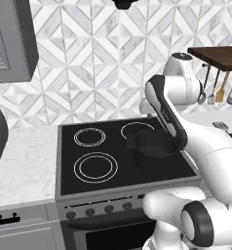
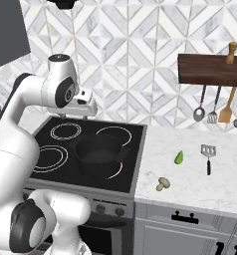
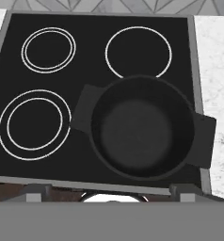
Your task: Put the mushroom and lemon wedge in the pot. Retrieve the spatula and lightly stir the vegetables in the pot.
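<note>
Four white burner rings mark the black glass stovetop [image 3: 48, 117], and the round, squat black pot [image 3: 142, 134] with short side handles sits over the front right ring, nothing inside it. The white arm's two-finger gripper [image 2: 85, 107] hangs high above the stove's front part, looking down into the pot, its jaws spread wide and holding nothing. On the marble counter [image 2: 200, 179] right of the stove lie the tiny yellow-green lemon wedge [image 2: 179, 157], the small pale mushroom [image 2: 163, 184] nearer the front edge, and the slotted silver-headed spatula [image 2: 208, 155] with its thin black handle, all apart from one another.
</note>
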### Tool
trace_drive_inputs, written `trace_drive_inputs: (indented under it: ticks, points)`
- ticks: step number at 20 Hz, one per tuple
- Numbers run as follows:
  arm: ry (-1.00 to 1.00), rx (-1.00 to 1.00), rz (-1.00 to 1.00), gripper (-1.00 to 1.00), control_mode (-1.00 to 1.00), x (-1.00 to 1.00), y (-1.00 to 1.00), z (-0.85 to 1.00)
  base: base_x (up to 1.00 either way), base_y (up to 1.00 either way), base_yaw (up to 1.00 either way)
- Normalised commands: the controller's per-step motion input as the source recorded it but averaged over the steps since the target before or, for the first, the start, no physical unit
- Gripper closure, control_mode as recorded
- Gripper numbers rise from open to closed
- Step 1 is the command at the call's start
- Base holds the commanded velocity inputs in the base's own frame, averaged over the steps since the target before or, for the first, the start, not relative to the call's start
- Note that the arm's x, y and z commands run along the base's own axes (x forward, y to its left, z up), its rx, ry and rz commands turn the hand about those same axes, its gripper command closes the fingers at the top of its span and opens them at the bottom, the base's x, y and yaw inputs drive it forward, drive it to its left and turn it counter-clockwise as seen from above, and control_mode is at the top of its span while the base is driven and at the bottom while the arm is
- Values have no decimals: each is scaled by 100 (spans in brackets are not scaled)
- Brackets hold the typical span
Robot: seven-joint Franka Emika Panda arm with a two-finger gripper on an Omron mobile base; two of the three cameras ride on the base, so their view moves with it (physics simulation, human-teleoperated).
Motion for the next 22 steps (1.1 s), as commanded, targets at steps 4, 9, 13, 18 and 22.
trace_drive_inputs:
  ticks: [4,9,13,18,22]
  points:
    - [0,0,0,-100,100,0,0,0,0,-69,0]
    - [0,0,0,-100,100,0,0,0,16,-14,0]
    - [0,0,0,-100,100,0,0,0,36,-1,0]
    - [0,0,0,-100,100,0,0,0,51,-3,0]
    - [0,0,0,-100,100,0,0,0,42,-1,0]
